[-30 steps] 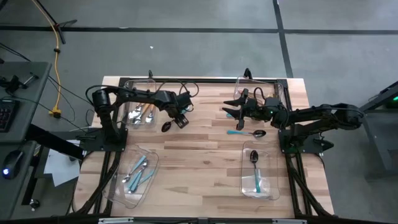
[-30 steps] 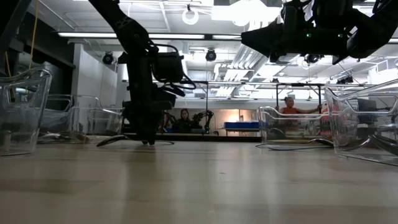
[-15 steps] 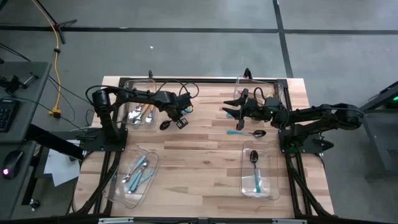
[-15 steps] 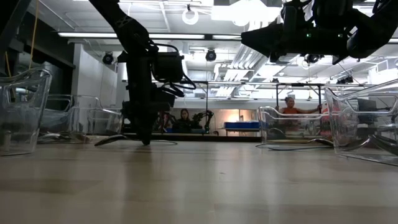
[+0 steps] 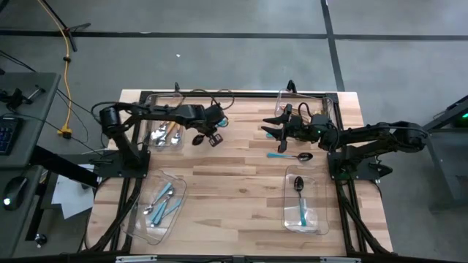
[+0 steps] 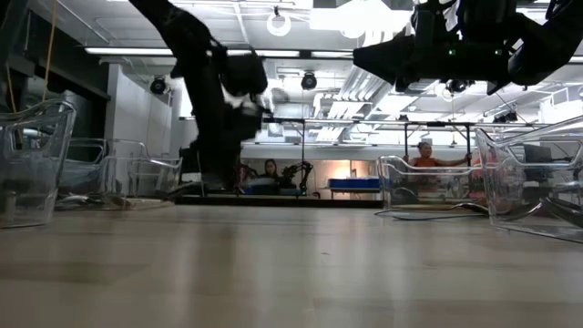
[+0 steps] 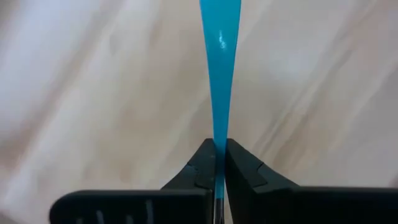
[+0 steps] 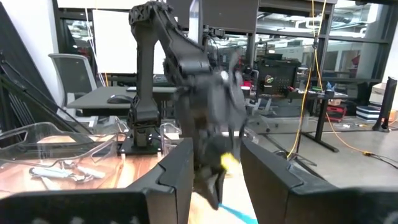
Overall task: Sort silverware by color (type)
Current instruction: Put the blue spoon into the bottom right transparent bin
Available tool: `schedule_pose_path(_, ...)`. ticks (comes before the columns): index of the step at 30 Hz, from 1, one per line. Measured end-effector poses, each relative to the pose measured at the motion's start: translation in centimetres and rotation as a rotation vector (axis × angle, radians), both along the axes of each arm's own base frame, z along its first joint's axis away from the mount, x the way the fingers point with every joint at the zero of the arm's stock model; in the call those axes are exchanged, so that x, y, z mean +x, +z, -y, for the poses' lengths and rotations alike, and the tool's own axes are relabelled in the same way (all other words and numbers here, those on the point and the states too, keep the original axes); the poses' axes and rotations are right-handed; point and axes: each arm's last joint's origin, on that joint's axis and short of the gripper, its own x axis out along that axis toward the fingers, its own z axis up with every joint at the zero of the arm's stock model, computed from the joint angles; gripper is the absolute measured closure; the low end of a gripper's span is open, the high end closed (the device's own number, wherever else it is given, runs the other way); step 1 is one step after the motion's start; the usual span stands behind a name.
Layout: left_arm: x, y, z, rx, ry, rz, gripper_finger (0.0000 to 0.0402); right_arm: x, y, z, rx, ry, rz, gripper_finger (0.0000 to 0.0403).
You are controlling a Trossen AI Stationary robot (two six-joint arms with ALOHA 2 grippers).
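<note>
My left gripper (image 5: 211, 139) hangs over the far middle of the table, shut on a teal-handled black spoon (image 5: 197, 139). The spoon's dark bowl shows beside the fingers in the high view. My right gripper (image 5: 268, 130) hovers open at the far right, with nothing between its fingers (image 8: 186, 177). Just near of it, another teal-handled black spoon (image 5: 291, 155) lies flat on the wood. My left gripper pinches the spoon's teal handle (image 7: 219, 140) at its narrow part, between the tips of its two fingers (image 7: 202, 168). The fingers come from above and the handle runs out past their tips. In the low view the spoon (image 6: 185, 189) shows slightly above the tabletop, tilted.
Clear bins stand at the corners. The far left bin (image 5: 152, 124) holds orange-handled pieces and the near left bin (image 5: 175, 212) light-blue-handled ones. The near right bin (image 5: 316, 219) holds a teal-handled black spoon. The far right bin (image 5: 330, 108) is partly under my right arm. Bare wood lies in the middle.
My left gripper has shut on the teal handle. It has then risen and gone a little toward the table's far edge. The spoon has gone with it, coming off the wood where it lay.
</note>
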Motion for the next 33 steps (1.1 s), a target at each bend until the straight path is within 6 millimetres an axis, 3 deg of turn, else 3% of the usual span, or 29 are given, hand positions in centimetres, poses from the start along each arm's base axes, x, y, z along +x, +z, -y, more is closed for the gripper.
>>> schedule_pose_path(6,0.2,5.4,1.9,0.153,-0.109,0.363,0.0399,0.0,-0.1,0.0,-0.003,0.000,-0.012,0.0284)
schedule_pose_path(12,-2.7,8.9,5.4,0.304,-0.250,0.828,0.0400,0.0,-0.2,0.0,-0.001,0.005,-0.022,0.0284)
schedule_pose_path(16,-5.6,8.4,7.0,0.349,-0.345,1.120,0.0400,0.0,-0.1,0.0,0.018,0.007,-0.010,0.0284)
schedule_pose_path(20,-7.8,7.2,7.7,0.375,-0.414,1.306,0.0401,0.0,0.0,0.0,0.020,0.009,-0.002,0.0284)
schedule_pose_path(24,-8.9,5.6,8.1,0.368,-0.455,1.332,0.0401,0.0,0.0,0.0,0.017,0.014,0.003,0.0284)
schedule_pose_path(33,-9.0,5.7,8.0,0.366,-0.482,1.351,0.0401,0.0,0.1,0.0,0.014,0.014,0.010,0.0284)
